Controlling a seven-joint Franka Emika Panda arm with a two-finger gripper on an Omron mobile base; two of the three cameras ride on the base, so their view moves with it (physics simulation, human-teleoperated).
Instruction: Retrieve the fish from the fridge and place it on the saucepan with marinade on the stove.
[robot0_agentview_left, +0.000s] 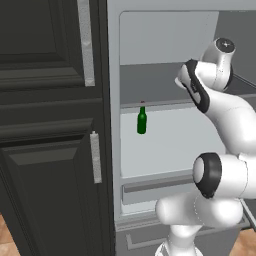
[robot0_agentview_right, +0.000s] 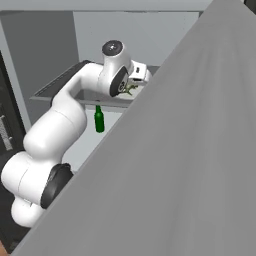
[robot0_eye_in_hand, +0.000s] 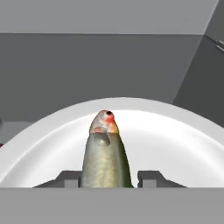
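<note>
In the hand view the fish (robot0_eye_in_hand: 105, 157) lies lengthwise between the two dark fingertips (robot0_eye_in_hand: 66, 179) of the pincer (robot0_eye_in_hand: 106, 180), its reddish head pointing away from the camera toward the back of the fridge (robot0_agentview_left: 165, 45). The tips stand open around its olive flanks, with a gap on the right side — the pincer doesn't look clamped on the fish yet, though the lower body is cut off at the frame's bottom, so actual contact is hard to confirm. The fish rests on a white plate (robot0_eye_in_hand: 175, 144), which stands on the upper shelf (robot0_agentview_left: 150, 85). From the right base view the arm reaches in over that shelf, the fish (robot0_agentview_right: 131, 89) a small greenish sliver beside the hand. A green bottle (robot0_agentview_left: 142, 121) stands upright on the shelf below — well apart from the pincer.
</note>
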